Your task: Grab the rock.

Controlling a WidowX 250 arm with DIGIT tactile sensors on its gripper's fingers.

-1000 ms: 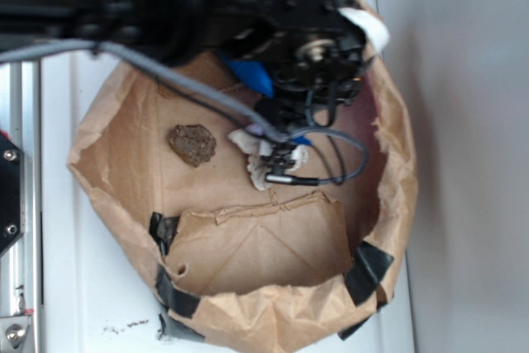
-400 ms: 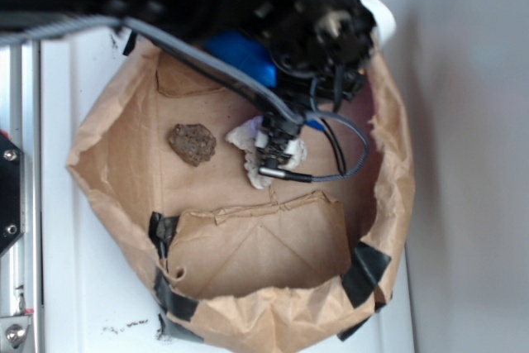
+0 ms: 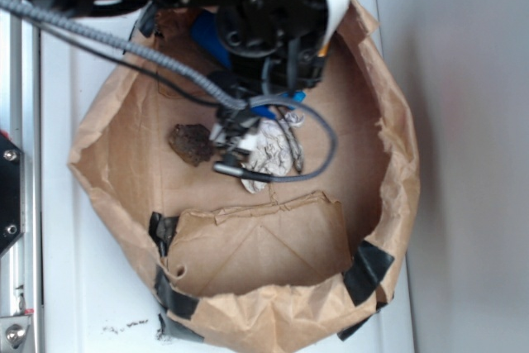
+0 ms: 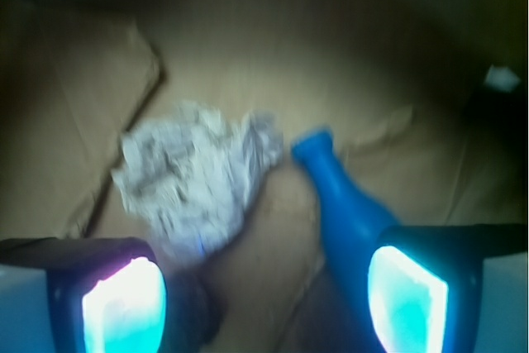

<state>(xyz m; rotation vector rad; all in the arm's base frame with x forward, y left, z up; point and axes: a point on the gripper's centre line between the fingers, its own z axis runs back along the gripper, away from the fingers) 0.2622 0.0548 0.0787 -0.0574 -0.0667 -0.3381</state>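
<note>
Tool (image 4: 264, 287) spread wide, holding nothing, hovering inside the rolled-down brown paper bag (image 3: 388, 171). Small rough dark-brown rock (image 3: 192, 144) lying on the bag floor, just beside the crumpled white paper wad (image 4: 194, 175); only partly visible from the wrist. Blue plastic bottle (image 4: 339, 196) under one finger. Risk: closing here would likely catch paper or bottle, missing the rock entirely.
</note>
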